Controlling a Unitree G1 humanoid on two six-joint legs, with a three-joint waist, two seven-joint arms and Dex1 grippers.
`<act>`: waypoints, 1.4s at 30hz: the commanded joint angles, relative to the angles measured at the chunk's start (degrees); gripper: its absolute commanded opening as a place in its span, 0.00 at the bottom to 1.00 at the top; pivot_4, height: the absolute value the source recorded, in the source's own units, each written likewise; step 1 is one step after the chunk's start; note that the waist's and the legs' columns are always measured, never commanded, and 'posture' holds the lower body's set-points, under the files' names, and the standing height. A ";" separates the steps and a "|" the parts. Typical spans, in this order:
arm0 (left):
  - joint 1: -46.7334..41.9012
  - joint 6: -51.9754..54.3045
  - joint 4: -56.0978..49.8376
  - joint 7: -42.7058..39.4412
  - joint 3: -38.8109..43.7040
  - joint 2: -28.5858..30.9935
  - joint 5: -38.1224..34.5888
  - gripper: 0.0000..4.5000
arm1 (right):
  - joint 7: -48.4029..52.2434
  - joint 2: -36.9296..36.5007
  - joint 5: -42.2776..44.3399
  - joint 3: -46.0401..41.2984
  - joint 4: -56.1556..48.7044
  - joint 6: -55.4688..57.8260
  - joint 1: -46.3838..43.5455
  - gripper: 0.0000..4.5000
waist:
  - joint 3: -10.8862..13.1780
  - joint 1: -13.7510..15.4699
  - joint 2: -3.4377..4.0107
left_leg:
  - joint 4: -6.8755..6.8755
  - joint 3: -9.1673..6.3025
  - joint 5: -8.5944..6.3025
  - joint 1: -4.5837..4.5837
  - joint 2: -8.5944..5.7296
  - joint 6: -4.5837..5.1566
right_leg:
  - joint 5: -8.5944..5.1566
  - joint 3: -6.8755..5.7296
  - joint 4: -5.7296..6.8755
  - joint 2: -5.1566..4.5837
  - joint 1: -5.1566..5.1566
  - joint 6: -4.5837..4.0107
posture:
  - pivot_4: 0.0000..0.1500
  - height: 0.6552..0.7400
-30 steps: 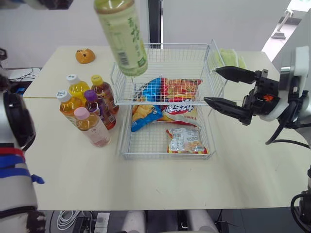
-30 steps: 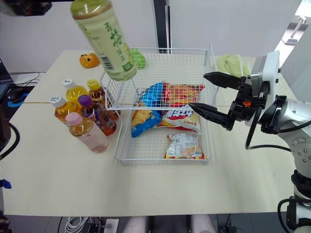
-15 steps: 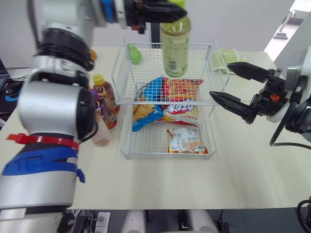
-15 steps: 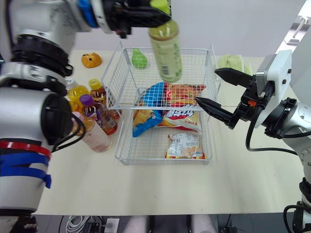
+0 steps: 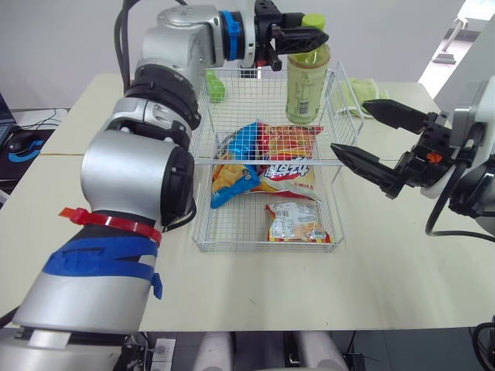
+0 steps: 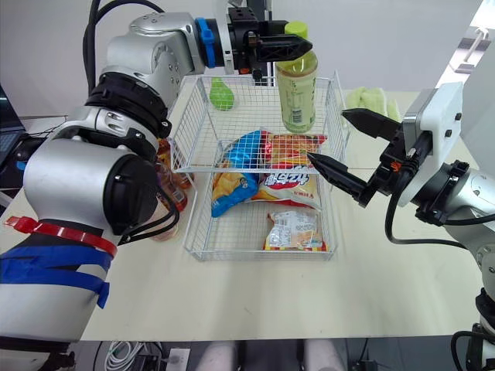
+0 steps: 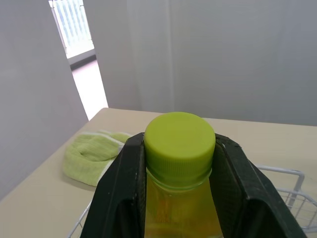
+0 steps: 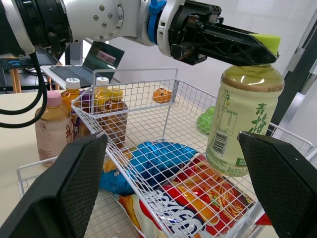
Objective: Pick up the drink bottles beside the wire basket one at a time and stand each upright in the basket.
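One in hand: clamps the neck of the green-capped plastic tea bottle [image 5: 308, 85] in the left gripper [image 5: 314, 39] to hang upright beneath, above the white wire basket [image 5: 232, 161], with right gripper [image 5: 349, 127] splayed empty.

A wire basket [image 5: 263, 249] sits in the middle of the pale table [image 5: 387, 286]. Drink bottles [image 8: 49, 129] stand just beside it on the left. A green cloth [image 6: 371, 100] lies at the far right. A small orange toy [image 8: 161, 94] and a green thing [image 6: 221, 94], maybe a toy pear, sit near the far edge.
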 commanded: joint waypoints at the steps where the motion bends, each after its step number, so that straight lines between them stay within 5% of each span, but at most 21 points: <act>1: -3.54 -1.93 -1.13 1.70 2.29 -1.06 0.41 0.30 | -0.75 -0.48 0.40 -1.21 -1.75 -1.04 0.00 1.00 | 0.00 0.03 0.00 | 0.00 0.00 0.00 0.00 0.00 0.00 | 0.00 0.00 0.00 0.00 0.00 0.00 | 1.00 1.00; 10: -2.50 -2.37 -0.78 1.41 2.79 -1.92 2.86 0.30 | -1.82 -0.30 0.75 -1.13 -2.39 -1.09 0.59 1.00 | 0.00 -0.03 0.00 | 0.01 0.01 0.00 0.00 -0.01 0.00 | 0.00 0.01 0.02 0.00 0.00 0.00 | 1.00 1.00; 11: -2.46 -2.28 -0.79 0.99 2.93 -1.87 2.94 0.46 | -1.89 -0.27 0.71 -0.98 -2.44 -1.12 0.63 1.00 | 0.00 -0.01 0.00 | 0.01 0.01 0.00 0.00 -0.01 0.00 | 0.00 0.01 0.02 0.00 0.00 0.00 | 1.00 1.00; 19: -3.39 -1.76 -1.05 -0.01 4.95 -0.46 2.72 0.99 | -1.33 -0.10 -0.16 0.59 -1.31 -1.70 -0.59 1.00 | 0.00 -0.04 0.01 | 0.04 0.01 0.00 0.01 -0.01 0.00 | 0.00 0.01 0.05 0.00 0.01 0.00 | 1.00 1.00; 31: -2.30 3.50 -7.65 -6.91 9.05 10.74 -0.32 0.99 | 3.81 0.66 -0.10 4.14 2.39 -3.70 -4.82 1.00 | 0.00 -0.20 0.01 | 0.04 0.00 0.00 0.04 0.00 -0.01 | 0.00 0.01 0.08 0.01 0.01 0.00 | 1.00 1.00; 42: 24.66 21.78 -46.09 -0.29 16.66 29.50 -7.72 0.99 | 15.66 4.08 -1.93 11.56 9.85 -6.46 -11.66 1.00 | -0.05 -0.86 0.08 | 0.06 -0.01 0.02 0.17 0.10 -0.02 | 0.01 0.06 0.18 0.02 0.05 -0.02 | 1.00 1.00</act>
